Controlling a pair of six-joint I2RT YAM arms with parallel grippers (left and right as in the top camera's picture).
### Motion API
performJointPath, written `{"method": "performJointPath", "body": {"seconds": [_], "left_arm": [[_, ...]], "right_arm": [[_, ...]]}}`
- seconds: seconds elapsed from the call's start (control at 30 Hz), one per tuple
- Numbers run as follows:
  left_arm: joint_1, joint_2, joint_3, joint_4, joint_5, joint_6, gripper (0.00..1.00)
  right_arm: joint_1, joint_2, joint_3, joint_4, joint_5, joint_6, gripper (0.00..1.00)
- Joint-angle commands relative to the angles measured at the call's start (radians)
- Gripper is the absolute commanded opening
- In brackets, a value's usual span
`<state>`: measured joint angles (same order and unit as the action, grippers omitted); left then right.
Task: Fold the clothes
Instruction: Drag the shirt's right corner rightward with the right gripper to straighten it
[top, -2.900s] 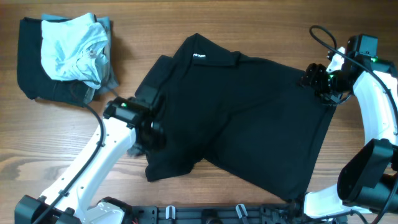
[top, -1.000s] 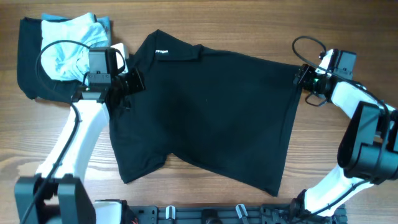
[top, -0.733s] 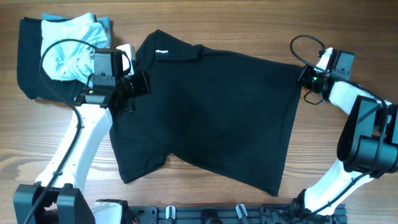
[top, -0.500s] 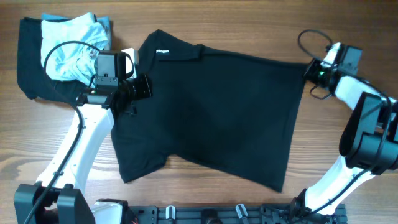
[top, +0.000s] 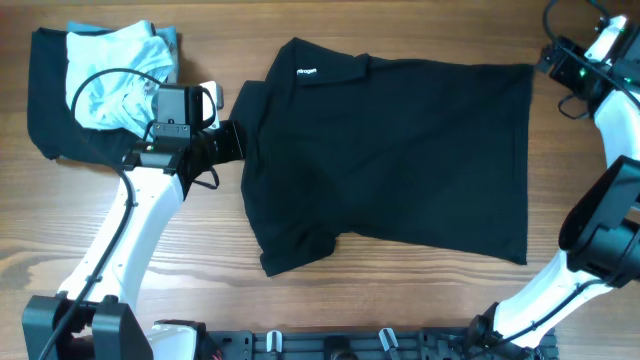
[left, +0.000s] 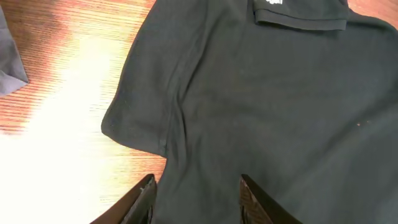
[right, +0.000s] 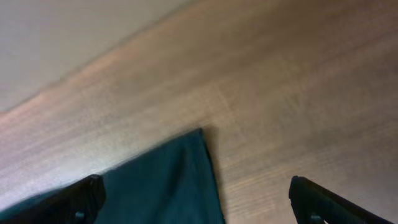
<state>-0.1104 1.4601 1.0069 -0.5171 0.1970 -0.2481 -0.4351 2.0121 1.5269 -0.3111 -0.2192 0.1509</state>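
Note:
A black polo shirt (top: 400, 150) lies spread flat on the wooden table, with its collar and white label at the far left and its hem to the right. My left gripper (top: 232, 142) is open at the shirt's left sleeve. In the left wrist view my left gripper (left: 198, 194) has its fingers apart over the black fabric (left: 280, 112). My right gripper (top: 546, 64) is at the shirt's far right corner. In the right wrist view my right gripper (right: 196, 190) is wide open, and the shirt corner (right: 168, 186) lies on the table between its fingers.
A pile of clothes sits at the far left: a light blue garment (top: 115, 70) on top of dark folded cloth (top: 50, 110). A grey edge of cloth (left: 9, 56) shows in the left wrist view. Bare wood surrounds the shirt.
The shirt has slid to the right and its hem now lies straighter. My right gripper moved to the far right corner. My left gripper moved forward.

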Motion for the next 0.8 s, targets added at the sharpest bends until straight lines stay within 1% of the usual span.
{"method": "performJointPath", "body": {"seconds": [0.0,0.1,0.17,0.27,0.37,0.47,0.53,0.57,0.6,0.63,0.67,0.7,0.77], "left_arm": [[-0.004,-0.016,-0.006,-0.011,0.001,0.010,0.44],[-0.004,-0.016,-0.006,-0.074,-0.008,0.010,0.47],[-0.004,-0.016,-0.006,-0.124,-0.007,0.010,0.48],[-0.004,-0.016,-0.006,-0.220,-0.007,0.010,0.49],[-0.012,-0.014,-0.011,-0.311,-0.007,0.010,0.50],[-0.023,-0.014,-0.030,-0.301,-0.008,0.010,0.52],[-0.027,-0.012,-0.039,-0.258,-0.008,0.010,0.53],[-0.027,-0.011,-0.042,-0.243,-0.008,0.010,0.47],[-0.027,-0.008,-0.046,-0.230,-0.007,0.010,0.38],[-0.027,-0.004,-0.048,-0.227,-0.007,0.009,0.33],[-0.028,0.002,-0.052,-0.228,-0.007,0.009,0.32],[-0.029,0.007,-0.059,-0.230,-0.009,0.009,0.34],[-0.029,0.025,-0.086,-0.219,-0.034,0.009,0.42]], "right_arm": [[-0.006,-0.091,0.018,-0.074,-0.068,-0.016,1.00],[-0.006,-0.179,0.018,-0.189,-0.174,0.008,1.00],[-0.006,-0.222,0.018,-0.269,-0.214,0.062,1.00],[-0.004,-0.265,0.018,-0.415,-0.235,0.131,1.00],[0.000,-0.275,0.018,-0.581,-0.234,0.136,1.00],[0.009,-0.274,0.002,-0.678,-0.240,0.096,1.00],[0.025,-0.274,-0.016,-0.719,-0.243,0.064,0.99],[0.034,-0.274,-0.027,-0.727,-0.243,0.058,0.99],[0.051,-0.274,-0.046,-0.743,-0.240,0.055,0.99],[0.064,-0.273,-0.062,-0.755,-0.241,0.055,0.99],[0.079,-0.273,-0.082,-0.760,-0.241,0.055,0.99],[0.091,-0.273,-0.103,-0.758,-0.237,0.056,0.99],[0.111,-0.272,-0.144,-0.737,-0.204,0.060,0.99]]}}
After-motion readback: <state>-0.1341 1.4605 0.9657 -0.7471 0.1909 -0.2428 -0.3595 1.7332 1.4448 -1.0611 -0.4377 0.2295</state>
